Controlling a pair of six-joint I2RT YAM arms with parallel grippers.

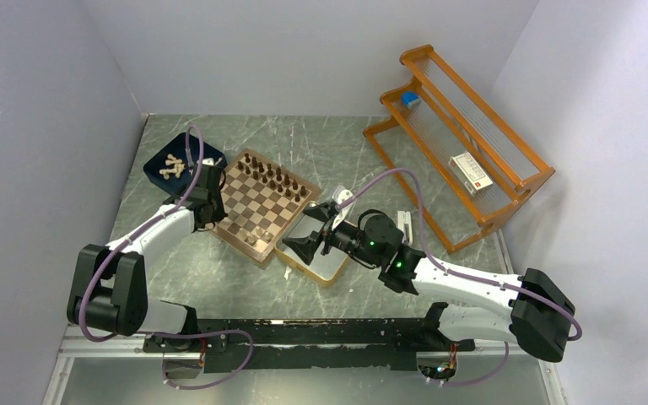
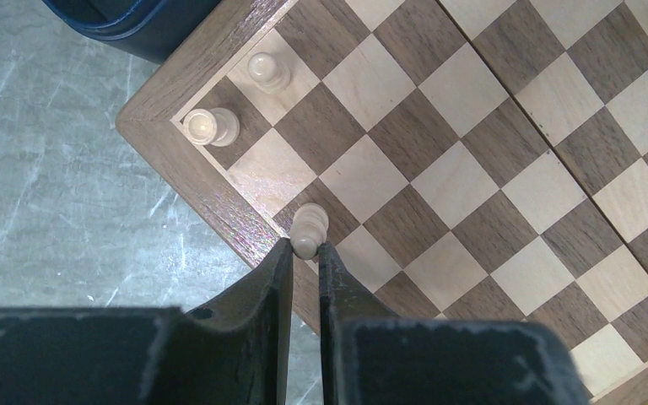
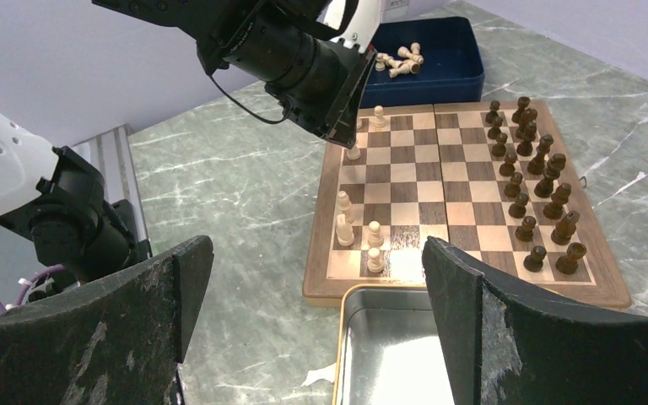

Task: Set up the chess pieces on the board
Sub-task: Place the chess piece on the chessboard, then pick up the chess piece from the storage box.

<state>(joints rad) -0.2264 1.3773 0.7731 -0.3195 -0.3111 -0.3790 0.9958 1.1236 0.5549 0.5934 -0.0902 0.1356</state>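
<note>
board (image 1: 257, 207): flat, frame centre | dark pieces (image 1: 274, 175): upright, two rows, upper-right edge | pale pieces (image 3: 344, 228): few upright, opposite edge

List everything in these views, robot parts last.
board: one, brown chequered, centre
dark pieces: two rows, dark brown, board's far edge
pale pieces: several, tan, standing along opposite edge
loose pieces: handful, tan, in tray
tray: one, navy, by board's left corner
tin: one, silver, beside board, right
rack: one, orange, far right
box: one, white and red, on rack
left gripper: one, black, shut on pale piece at board's edge
right gripper: one, black, open above tin
</note>
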